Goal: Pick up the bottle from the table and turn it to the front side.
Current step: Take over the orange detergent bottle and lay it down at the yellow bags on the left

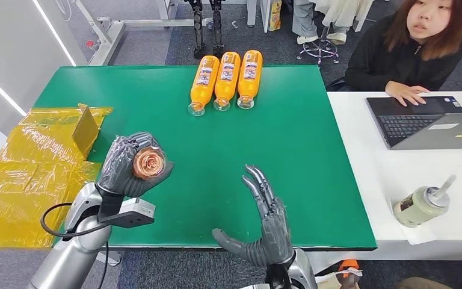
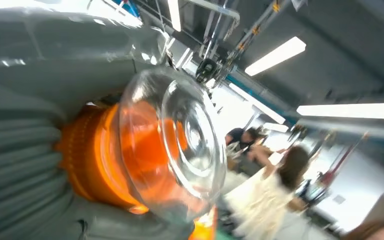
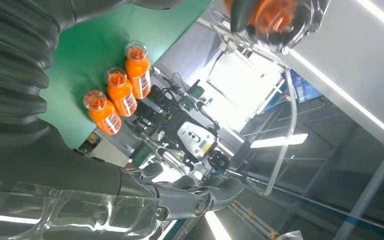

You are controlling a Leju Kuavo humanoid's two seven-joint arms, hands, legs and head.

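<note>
Mostly hidden bottle [image 1: 148, 163] in left hand [image 1: 129, 168] fingers; right hand [image 1: 263, 226] fingers spread, empty.

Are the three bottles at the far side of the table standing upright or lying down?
Lying down. The three orange bottles rest on their sides, side by side on the green table, labels facing up and clear caps toward the robot.

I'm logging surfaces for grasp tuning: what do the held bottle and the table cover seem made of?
Bottle in the left hand: likely plastic, with an orange body and a clear, shiny cap. Table cover: seemingly matte green felt or mat, showing no glare.
</note>
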